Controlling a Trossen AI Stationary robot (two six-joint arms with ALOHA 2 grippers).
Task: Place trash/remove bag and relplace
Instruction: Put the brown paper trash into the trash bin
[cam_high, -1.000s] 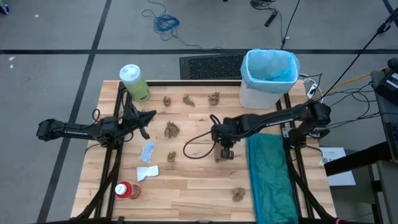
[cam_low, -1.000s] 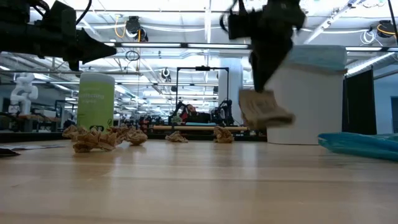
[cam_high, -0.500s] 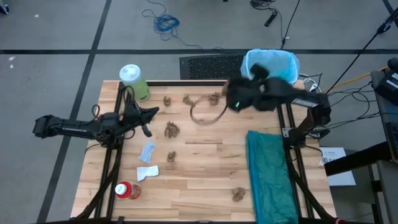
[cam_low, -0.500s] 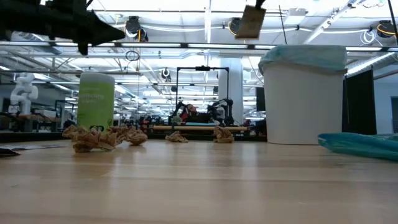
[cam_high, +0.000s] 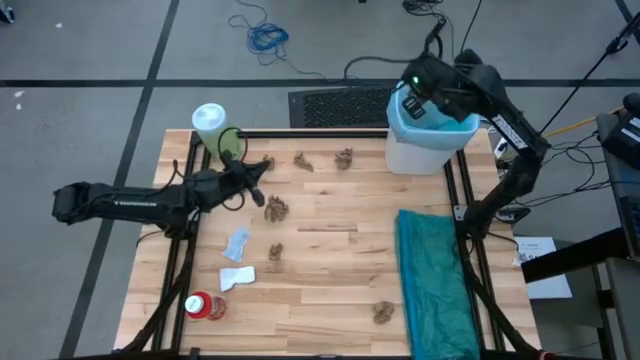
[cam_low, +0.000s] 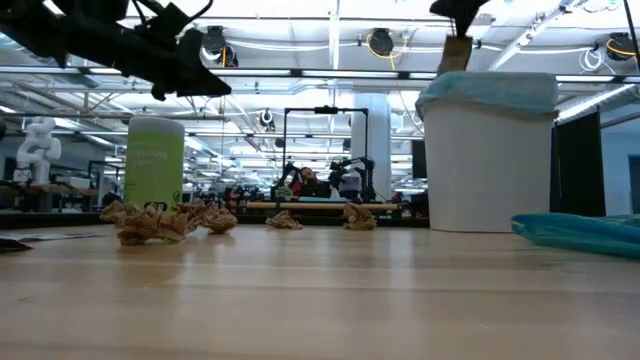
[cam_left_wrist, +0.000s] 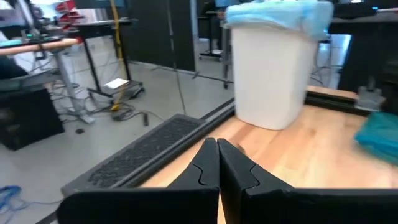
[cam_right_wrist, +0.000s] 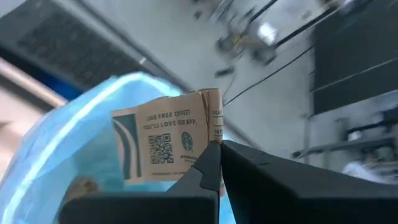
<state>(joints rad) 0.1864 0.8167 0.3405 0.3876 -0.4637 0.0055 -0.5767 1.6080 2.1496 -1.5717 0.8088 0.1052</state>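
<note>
My right gripper hovers over the white wastebasket, which is lined with the light-blue bag. It is shut on a flat brown cardboard piece. My left gripper is shut and empty. It points level above the table, close to the crumpled brown wads. More trash lies on the wood: further wads, a pale-blue scrap, a white scrap and a red white-capped container. My right gripper pinches the cardboard piece by one end edge between its two fingers. The fingers slant downward over the wastebasket's mouth. The piece is lifted clear and stands out flat beyond the fingertips, above the bag's rim.
A large green bottle with a white cap stands at the far left. A darker teal bag lies along the right side. One wad sits near the front edge. Black frame rails run along both table sides.
My right gripper has risen from the middle of the table with the cardboard piece. It has swung toward the far right corner, turning as it went, and is now over the wastebasket. My left gripper has moved up and toward the right, nearer the wads.
</note>
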